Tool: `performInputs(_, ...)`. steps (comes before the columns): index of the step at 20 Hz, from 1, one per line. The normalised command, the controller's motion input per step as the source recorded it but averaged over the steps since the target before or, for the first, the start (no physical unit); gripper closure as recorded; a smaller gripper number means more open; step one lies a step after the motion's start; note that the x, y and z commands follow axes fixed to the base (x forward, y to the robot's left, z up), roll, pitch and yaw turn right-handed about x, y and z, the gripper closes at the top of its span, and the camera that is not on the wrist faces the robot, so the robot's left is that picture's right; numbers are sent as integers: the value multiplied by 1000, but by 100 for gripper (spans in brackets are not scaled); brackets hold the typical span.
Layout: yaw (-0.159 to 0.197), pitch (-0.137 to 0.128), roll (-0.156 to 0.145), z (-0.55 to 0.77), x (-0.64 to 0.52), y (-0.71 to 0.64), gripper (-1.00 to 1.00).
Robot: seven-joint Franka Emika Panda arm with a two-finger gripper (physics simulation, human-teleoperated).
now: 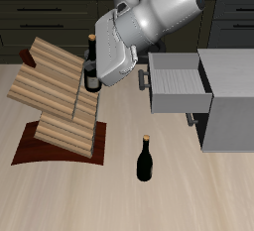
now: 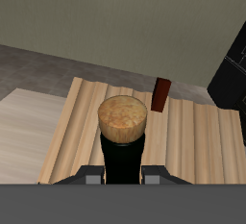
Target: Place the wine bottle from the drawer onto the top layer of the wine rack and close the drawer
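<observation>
My gripper is shut on the wine bottle, a near-black bottle with a tan cork, and holds it upright at the right edge of the wine rack, just over the top layer. In the wrist view the cork is close up, with the light wooden slats of the rack beneath the bottle. The drawer of the grey cabinet stands pulled open, its ridged inside bare and its dark handle facing the rack.
An identical twin bottle stands upright on the table near the front edge, between the rack and the cabinet. The rack's dark reddish-brown base board lies on the table. Dark kitchen cabinets run behind.
</observation>
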Motion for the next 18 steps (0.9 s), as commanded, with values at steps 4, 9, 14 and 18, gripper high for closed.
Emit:
performInputs(4, 2, 11, -24, -2, 47, -97, 100)
performInputs(9, -14, 16, -30, 69, 99, -151, 100)
performInputs(14, 1, 48, -23, -64, 173, -102, 100)
performInputs(18, 16, 48, -26, -130, 195, -71, 100)
